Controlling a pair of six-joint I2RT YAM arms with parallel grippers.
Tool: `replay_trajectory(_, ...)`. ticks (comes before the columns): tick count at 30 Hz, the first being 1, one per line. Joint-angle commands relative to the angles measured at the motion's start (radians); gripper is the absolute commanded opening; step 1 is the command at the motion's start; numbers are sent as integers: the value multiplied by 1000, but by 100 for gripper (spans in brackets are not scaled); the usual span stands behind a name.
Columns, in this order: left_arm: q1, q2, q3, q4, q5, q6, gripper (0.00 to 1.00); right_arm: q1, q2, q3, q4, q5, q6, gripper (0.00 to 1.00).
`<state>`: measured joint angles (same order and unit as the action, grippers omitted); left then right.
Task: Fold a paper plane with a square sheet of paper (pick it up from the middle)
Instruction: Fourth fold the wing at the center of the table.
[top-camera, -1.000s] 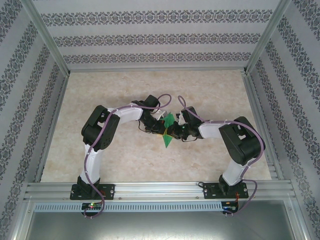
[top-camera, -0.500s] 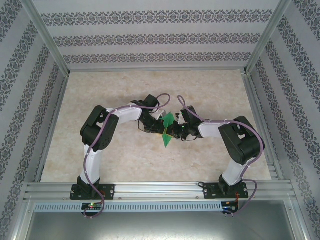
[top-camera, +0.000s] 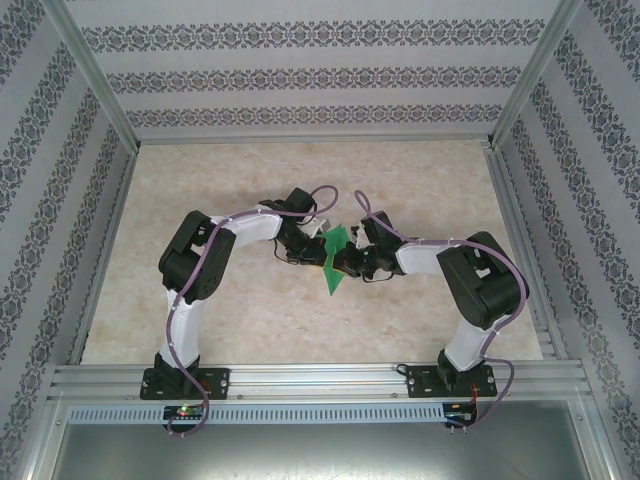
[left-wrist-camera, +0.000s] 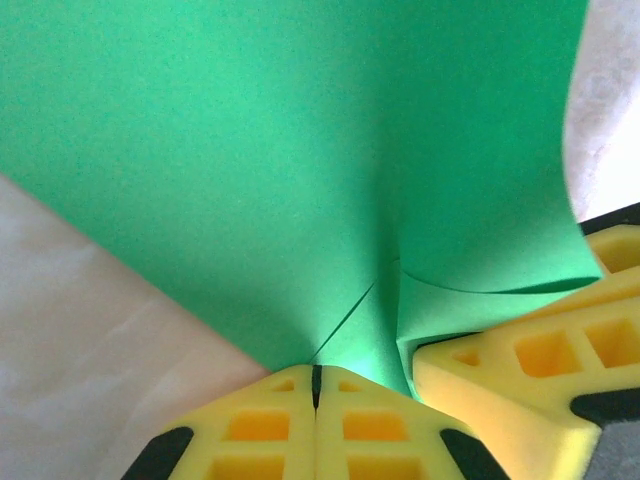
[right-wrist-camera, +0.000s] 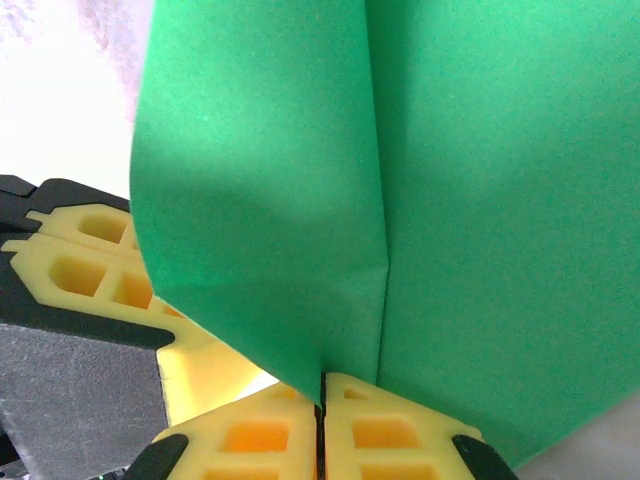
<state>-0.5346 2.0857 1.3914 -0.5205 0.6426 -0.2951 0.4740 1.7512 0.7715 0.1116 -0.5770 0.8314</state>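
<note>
Down at the near edge, the aluminium rail (top-camera: 320, 380) carries both arm bases. From there the left arm (top-camera: 195, 265) bows out to the left and the right arm (top-camera: 480, 285) to the right. Both bend back in toward the middle of the marbled tabletop (top-camera: 230, 320) and meet nose to nose.

Between them is the green sheet of paper (top-camera: 334, 262), creased and held up on edge at the centre of the tabletop. Its narrow point aims at the near side and its wider part leans toward the far side.

The left gripper (top-camera: 322, 250) comes at it from the left, pressed together. In the left wrist view its yellow fingertips (left-wrist-camera: 265, 430) meet along a thin dark seam, pinching the green right where a fine crease runs down into them. Low on the right of that view, one yellow finger of the right gripper (top-camera: 348, 263) sits just beside them, under a curled edge of the sheet.

The right wrist view shows the same grip from the other side. The right gripper's pads (right-wrist-camera: 385, 430) are clamped on the paper's bottom edge, and a sharp fold rises straight up from the seam. The flap to the left of that fold bellies out over the left gripper's fingers (right-wrist-camera: 90, 265).

Beyond the pair lies bare marbled surface, then the far wall (top-camera: 320, 80) with its bands of floral wallpaper, framed by aluminium posts (top-camera: 95, 80).
</note>
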Motion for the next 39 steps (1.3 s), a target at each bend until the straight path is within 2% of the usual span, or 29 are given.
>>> replay_trajectory(1, 7, 7, 0, -13, -5, 6, 6, 3, 17, 23, -15, -1, -14, 8)
replay_trajectory(29, 6, 27, -25, -1, 2, 16, 4, 31, 52, 59, -24, 8, -3, 9)
replay_trajectory(39, 8, 28, -25, 2, 6, 18, 4, 34, 70, 53, -19, 12, -6, 17)
